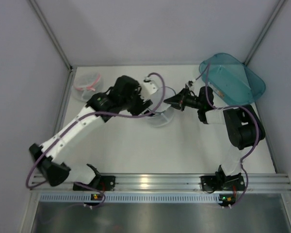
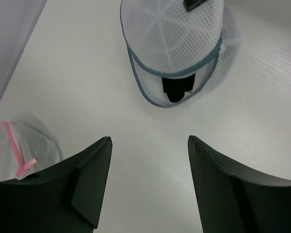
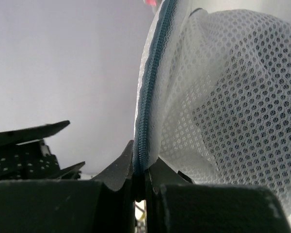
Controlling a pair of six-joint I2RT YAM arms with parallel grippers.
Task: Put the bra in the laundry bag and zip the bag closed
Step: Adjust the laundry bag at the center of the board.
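Note:
The laundry bag (image 2: 172, 39), white mesh with a grey zip rim, stands partly open on the table, and it shows faintly in the top view as the laundry bag (image 1: 160, 119). The black bra (image 2: 177, 90) shows inside it through the gap in the rim. My left gripper (image 2: 149, 145) is open and empty, a short way back from the bag; seen from above, the left gripper (image 1: 146, 106) is just left of the bag. My right gripper (image 3: 139, 167) is shut on the bag's zip rim (image 3: 148, 92) and holds that edge up; from above, the right gripper (image 1: 168, 100) is at the bag's right side.
A second round mesh bag with a pink rim (image 2: 22, 150) lies at the far left of the table, the pink-rimmed bag (image 1: 87, 85) in the top view. A teal plastic bin (image 1: 233, 77) stands at the back right. Walls close in the table on the left, back and right.

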